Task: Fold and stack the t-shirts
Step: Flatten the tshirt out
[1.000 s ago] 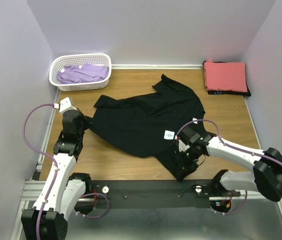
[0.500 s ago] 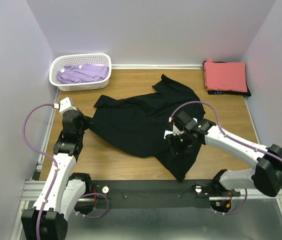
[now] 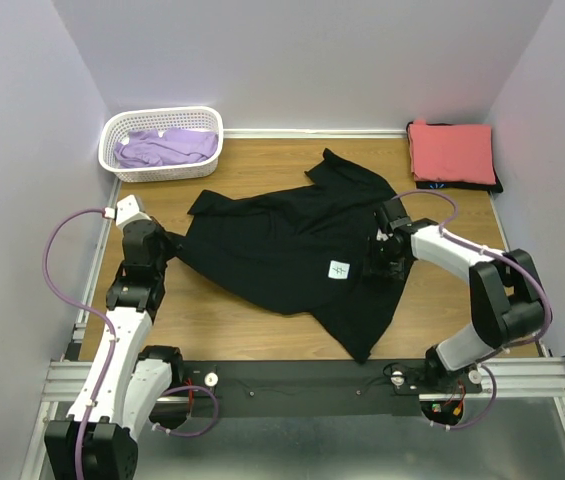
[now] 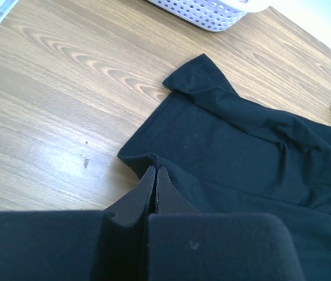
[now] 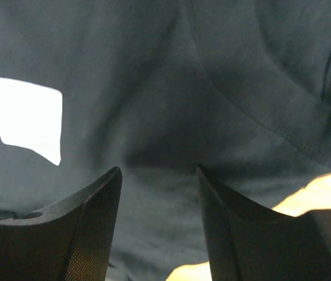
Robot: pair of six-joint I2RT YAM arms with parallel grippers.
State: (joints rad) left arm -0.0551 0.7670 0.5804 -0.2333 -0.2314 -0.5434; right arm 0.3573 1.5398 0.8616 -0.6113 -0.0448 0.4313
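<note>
While the black t-shirt lies rumpled on the worktop, one edge is held.
The left end effector clamps its left edge; the right end effector gapes empty over limp, light cloth, probably best pinched at a hem.

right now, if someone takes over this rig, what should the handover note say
Grippers: left gripper is shut, pinching the left edge of the black t-shirt. The right gripper is open, low over the same shirt's right side, holding nothing.
Things: the black t-shirt lies spread and rumpled in the middle of the table, its white label showing. The coral-red t-shirt lies folded in the far right corner on top of a dark t-shirt. The lavender t-shirt is bunched in the white basket, far left.
Done: two shirts stacked.
Left: fold the black one, then the lavender one, and add both to the stack.
</note>
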